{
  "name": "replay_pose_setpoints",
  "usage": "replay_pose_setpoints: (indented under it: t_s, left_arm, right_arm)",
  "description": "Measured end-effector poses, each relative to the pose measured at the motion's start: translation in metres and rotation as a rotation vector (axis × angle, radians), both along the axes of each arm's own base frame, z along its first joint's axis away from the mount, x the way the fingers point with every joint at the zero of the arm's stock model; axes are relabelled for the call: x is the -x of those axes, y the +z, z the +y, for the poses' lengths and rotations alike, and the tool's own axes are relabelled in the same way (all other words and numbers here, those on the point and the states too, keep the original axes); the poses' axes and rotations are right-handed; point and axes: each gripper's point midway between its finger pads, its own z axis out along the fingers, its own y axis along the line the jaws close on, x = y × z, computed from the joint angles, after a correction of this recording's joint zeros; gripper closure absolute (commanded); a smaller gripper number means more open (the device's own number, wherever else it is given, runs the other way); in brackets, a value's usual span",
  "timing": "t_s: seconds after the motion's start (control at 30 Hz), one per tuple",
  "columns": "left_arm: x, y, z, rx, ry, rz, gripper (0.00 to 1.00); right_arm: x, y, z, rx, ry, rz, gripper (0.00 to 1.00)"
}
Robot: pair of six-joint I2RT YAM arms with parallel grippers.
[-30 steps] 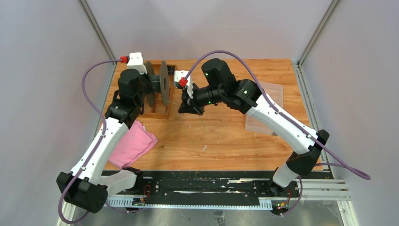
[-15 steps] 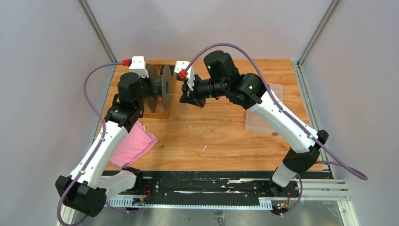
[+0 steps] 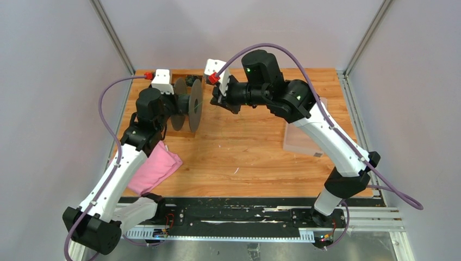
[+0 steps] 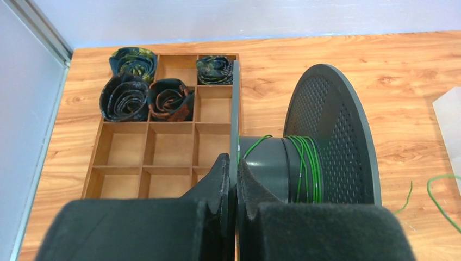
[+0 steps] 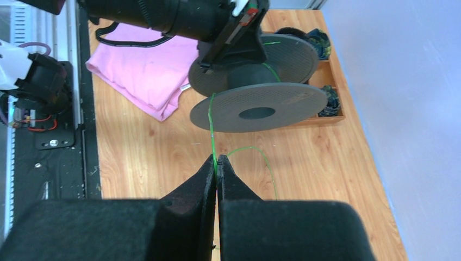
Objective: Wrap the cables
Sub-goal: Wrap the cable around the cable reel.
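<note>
Two arms work over one table. There is one spool (image 3: 193,104) – dark grey, with two round perforated discs and a hub between them. It is held up off the table, its axis level, just in front of the wooden tray (image 4: 163,123).

The left gripper (image 4: 232,163) has its fingers pressed together on the thin edge of the nearer disc, so it holds the spool. The right gripper (image 5: 216,166) is pinched tight on the green wire (image 5: 211,130), with no gap showing between its fingers.

The wire runs taut from that pinch up to the spool's hub. There the left wrist view shows several green turns bunched against the far disc, with a single strand crossing nearer the gripped one. A slack loop trails from the right fingers down onto the wood. The left wrist view also shows two loose green strands lying on the table to the right.

The tray is a grid three compartments across. Four dark rolled-up items (image 4: 125,98) sit in its far cells, and the rest in view are bare.

One pink cloth (image 3: 155,168) lies at the left near edge of the table, under the left arm. One clear plastic piece (image 3: 304,138) rests on the right side, under the right arm.

The table (image 3: 244,157) is orange-brown wood with a visible grain. It is closed in by pale grey walls on three sides, with a metal post in each far corner – and a black rail along the near edge where the arms are bolted.
</note>
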Motion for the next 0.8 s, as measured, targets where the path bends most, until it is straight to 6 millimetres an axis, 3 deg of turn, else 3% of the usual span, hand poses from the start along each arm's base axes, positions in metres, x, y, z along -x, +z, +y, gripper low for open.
replay_pose_setpoints:
  t_s: [0.6, 0.8]
  left_arm:
    - [0.014, -0.006, -0.006, -0.021, -0.053, 0.001, 1.00]
    - [0.019, -0.016, -0.012, -0.036, -0.090, 0.019, 1.00]
  right_arm:
    - [-0.047, 0.017, 0.002, 0.033, -0.129, -0.169, 1.00]
    - [-0.067, 0.018, -0.002, 0.048, -0.188, -0.205, 0.99]
